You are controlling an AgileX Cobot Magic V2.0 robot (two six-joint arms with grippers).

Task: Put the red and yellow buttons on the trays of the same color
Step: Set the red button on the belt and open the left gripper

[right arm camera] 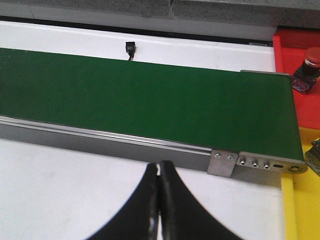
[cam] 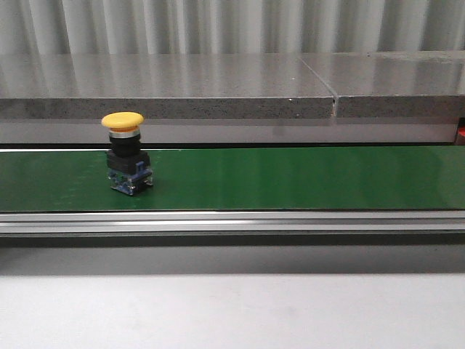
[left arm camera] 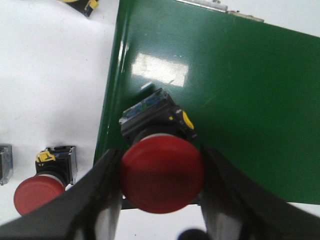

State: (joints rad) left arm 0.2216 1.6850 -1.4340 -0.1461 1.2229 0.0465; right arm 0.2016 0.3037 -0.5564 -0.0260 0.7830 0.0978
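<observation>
Your left gripper (left arm camera: 160,200) is grasping a red button (left arm camera: 161,170) by its body, the jaws pressing on either side just under the red cap, over the edge of the green belt (left arm camera: 240,90). Beside the jaws on the white worktop (left arm camera: 50,90), a second red button (left arm camera: 42,182) is lying on its side (a bit of a yellow-and-black part is showing at the frame's edge, too cut off to identify).

Your right gripper (right arm camera: 159,205) is hanging with its jaws clenched together on nothing, above the worktop just short of the belt's metal rail (right arm camera: 125,142). Past the belt's end from these jaws, a red tray (right arm camera: 295,65) is holding another red button (right arm camera: 307,67), and a yellow tray (right arm camera: 300,210) is sitting nearer.

In the front view, a yellow button (cam: 126,153) is standing upright on the belt.
</observation>
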